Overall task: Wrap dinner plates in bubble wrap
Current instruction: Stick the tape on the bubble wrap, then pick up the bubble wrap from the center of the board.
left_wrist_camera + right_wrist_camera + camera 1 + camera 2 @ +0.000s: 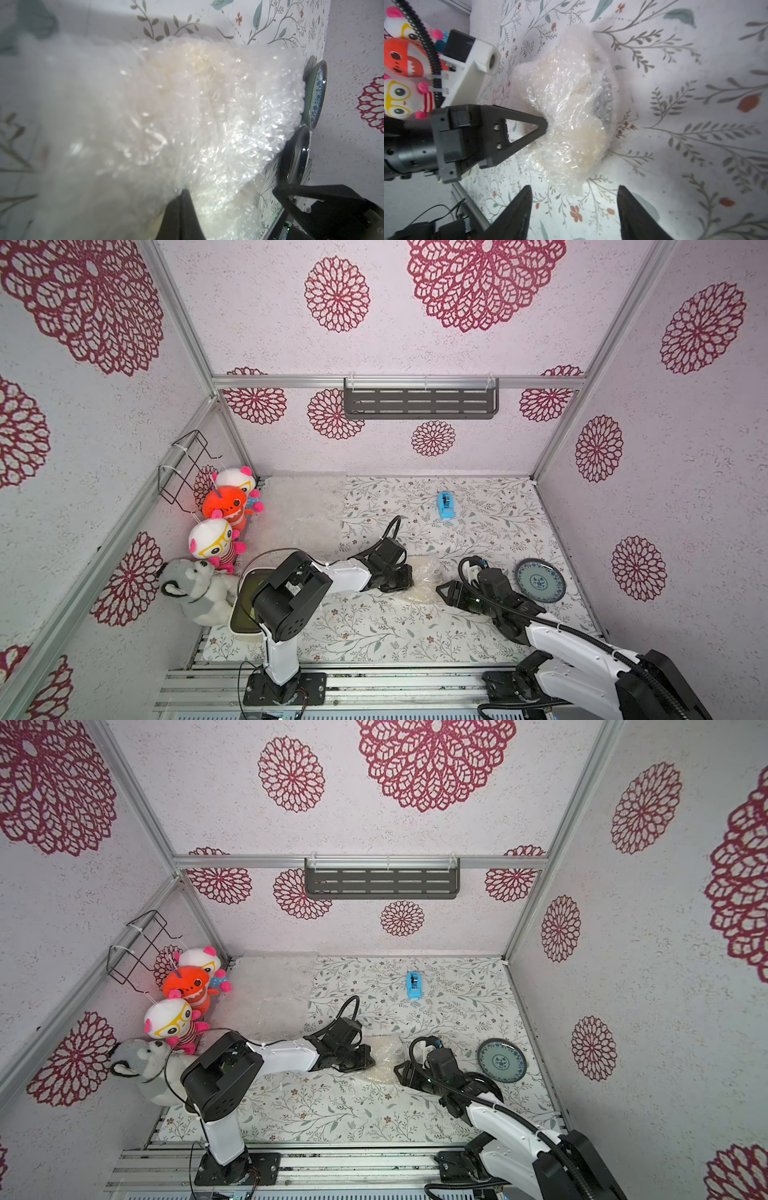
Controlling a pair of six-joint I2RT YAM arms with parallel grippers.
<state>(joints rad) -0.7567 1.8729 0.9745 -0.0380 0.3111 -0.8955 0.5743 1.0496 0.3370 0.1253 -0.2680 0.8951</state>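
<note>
Bubble wrap bundle (566, 99) at table centre; L gripper (545, 124) jaws closed, pinching its edge; R gripper (574, 188) jaws apart, just beside it. Blue-patterned plate (540, 580) lies bare by R wall. Table cover (374, 626) leaf-print; walls (415, 323) w/ red rosettes.

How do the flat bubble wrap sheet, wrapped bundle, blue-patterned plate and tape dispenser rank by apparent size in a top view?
Largest: flat bubble wrap sheet.
Next, unranked: blue-patterned plate and wrapped bundle look alike; the left hand hides part of the bundle.
Smallest: tape dispenser.
</note>
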